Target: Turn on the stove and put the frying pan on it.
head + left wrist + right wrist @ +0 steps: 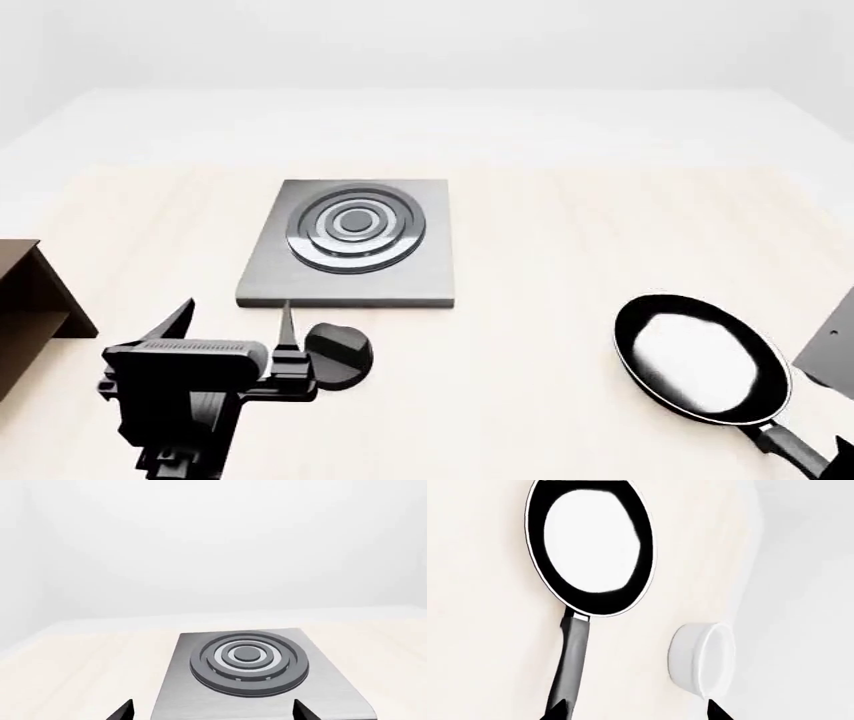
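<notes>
Left hand (234, 318): hovering at lower left of the head view, fingers spread, holding nothing, knob (336, 354) lying just right of its right fingertip.
Right hand (634, 711): showing only as two dark tips at the bottom edge of the right wrist view, spread, gripping nothing; handle (571, 661) passing by the left tip.
Stove (354, 243): sitting flat on the counter (561, 230), upper middle of the head view, rings bare, nothing resting on it.
Pan (699, 359): lying at lower right of the head view, well apart from the stove, handle pointing toward the bottom right corner.
Knob risk: probably sliding or being pushed aside rather than turning, if closing off-centre, the fingers now straddling a spot left of it.
Pan risk: likely tipping or swinging when lifted by the long handle, weight sitting far from the grip; possibly landing off the rings.
Bowl (702, 659): standing near the handle in the right wrist view, apt to get knocked during the reach.
Shelf (34, 300): showing at the left edge of the head view, near the left arm, crowding any outward swing.
Path: counter between pan and stove looking bare, nothing blocking the carry.
</notes>
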Tool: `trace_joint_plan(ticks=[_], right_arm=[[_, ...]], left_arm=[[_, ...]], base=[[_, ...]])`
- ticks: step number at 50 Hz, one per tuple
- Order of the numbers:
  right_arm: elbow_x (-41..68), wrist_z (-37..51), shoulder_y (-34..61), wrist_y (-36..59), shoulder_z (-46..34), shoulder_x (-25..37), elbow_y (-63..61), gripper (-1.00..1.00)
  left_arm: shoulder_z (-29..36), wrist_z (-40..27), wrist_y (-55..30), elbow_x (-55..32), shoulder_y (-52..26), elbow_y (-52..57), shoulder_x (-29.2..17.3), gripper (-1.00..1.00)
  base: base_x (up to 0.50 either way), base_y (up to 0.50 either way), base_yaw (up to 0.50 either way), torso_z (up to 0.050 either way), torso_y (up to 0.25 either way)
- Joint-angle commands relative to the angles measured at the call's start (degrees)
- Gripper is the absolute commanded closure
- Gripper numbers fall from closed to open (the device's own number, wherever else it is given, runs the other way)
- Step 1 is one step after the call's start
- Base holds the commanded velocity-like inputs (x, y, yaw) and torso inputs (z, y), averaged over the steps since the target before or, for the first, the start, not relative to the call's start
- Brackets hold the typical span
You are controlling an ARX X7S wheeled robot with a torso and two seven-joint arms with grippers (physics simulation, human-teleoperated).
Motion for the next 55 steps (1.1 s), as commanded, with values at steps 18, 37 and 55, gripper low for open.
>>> trace_joint_plan(ticks=[18, 37, 55], right_arm=[[-6.4, -10.9, 5.6, -2.2, -11.2, 8.8, 5.3, -1.0], [-5.7, -5.8, -2.1, -13.1, -12.1, 5.9, 10.2, -1.0], [-7.5, -4.8, -12.3, -28.8, -17.5, 5.7, 16.7, -1.0]], left_arm=[[1.0, -0.5, 0.1, -0.5, 0.4, -0.2, -0.4, -1.0], [1.5, -1.0, 0.4, -0.6, 0.4, -0.3, -0.8, -1.0], [2.3, -1.6, 0.8, -0.1, 0.5, -0.7, -1.0, -1.0]], base=[[0.0, 0.0, 0.0, 0.0, 0.0], [0.0, 0.0, 0.0, 0.0, 0.0], [0.0, 0.0, 0.0, 0.0, 0.0]])
